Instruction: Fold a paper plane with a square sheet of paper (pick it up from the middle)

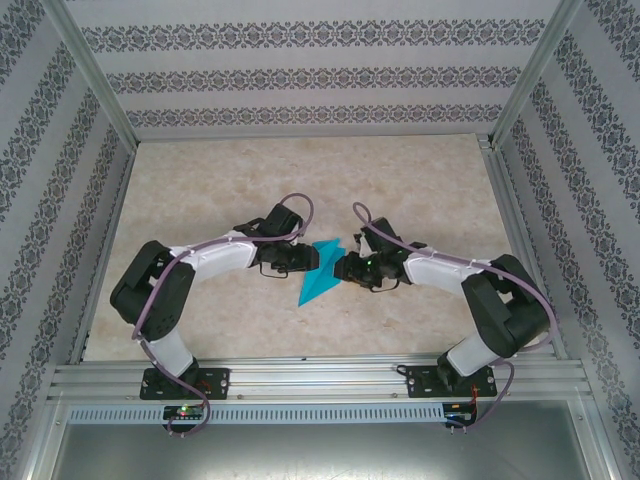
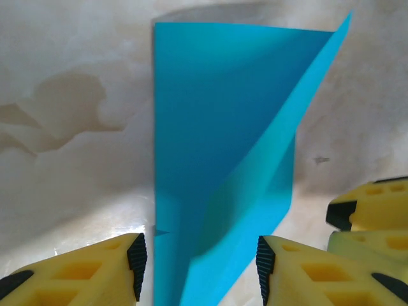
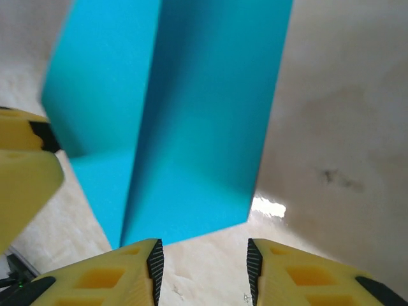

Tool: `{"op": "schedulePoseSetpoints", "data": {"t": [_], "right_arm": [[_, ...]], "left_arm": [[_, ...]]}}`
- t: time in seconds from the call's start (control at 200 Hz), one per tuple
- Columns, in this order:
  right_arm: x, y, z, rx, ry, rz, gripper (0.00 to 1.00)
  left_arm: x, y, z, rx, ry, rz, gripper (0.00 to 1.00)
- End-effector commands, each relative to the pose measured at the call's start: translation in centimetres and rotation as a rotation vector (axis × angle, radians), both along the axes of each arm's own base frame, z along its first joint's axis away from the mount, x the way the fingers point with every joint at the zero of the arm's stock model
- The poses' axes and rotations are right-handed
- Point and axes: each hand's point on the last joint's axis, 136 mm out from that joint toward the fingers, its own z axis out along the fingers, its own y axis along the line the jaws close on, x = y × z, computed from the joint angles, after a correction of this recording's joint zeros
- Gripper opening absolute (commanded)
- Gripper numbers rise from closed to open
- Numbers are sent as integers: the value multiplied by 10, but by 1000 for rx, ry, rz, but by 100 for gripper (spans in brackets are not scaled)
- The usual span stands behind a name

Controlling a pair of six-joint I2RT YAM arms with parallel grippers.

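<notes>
The teal-blue sheet of paper point(image 1: 322, 272) lies mid-table, folded, with one flap lifted along a crease. From above it looks like a wedge pointing toward the near left. No narrow finished paper plane is in view. My left gripper point(image 1: 308, 260) is open and straddles the sheet; in the left wrist view the paper point(image 2: 223, 159) runs down between the pads, with a gap on each side of the gripper point(image 2: 199, 264). My right gripper point(image 1: 345, 268) is open too, and the paper's edge point(image 3: 185, 127) sits just ahead of the gripper point(image 3: 201, 268), which has bare table between its pads.
The marble-patterned tabletop point(image 1: 420, 190) is bounded by aluminium rails point(image 1: 320, 378) at the near edge and by patterned walls on three sides. The two grippers face each other closely: a right finger point(image 2: 373, 217) and a left finger point(image 3: 19, 172) each appear in the other's wrist view.
</notes>
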Motion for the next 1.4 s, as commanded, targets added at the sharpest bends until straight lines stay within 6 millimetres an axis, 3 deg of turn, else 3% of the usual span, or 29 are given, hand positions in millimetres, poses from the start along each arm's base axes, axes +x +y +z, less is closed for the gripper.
{"op": "schedulePoseSetpoints", "data": {"t": [0.0,0.405,0.61,0.854,1.104,1.394], "right_arm": [[14,10,2,48,-14,-95,43],[11,10,-29,-6,67,-192,42],[20,14,-10,43,8,-218,42],[29,32,-16,94,47,-204,41],[42,49,9,172,-10,-193,39],[48,58,16,205,-22,-171,40]], "left_arm": [[-3,9,-11,64,33,-48,52],[-5,5,-31,79,88,-76,44],[-9,7,-40,100,121,-85,38],[-12,5,-45,89,140,-95,28],[-15,0,-44,64,152,-116,29],[-14,-4,-41,44,154,-116,28]]}}
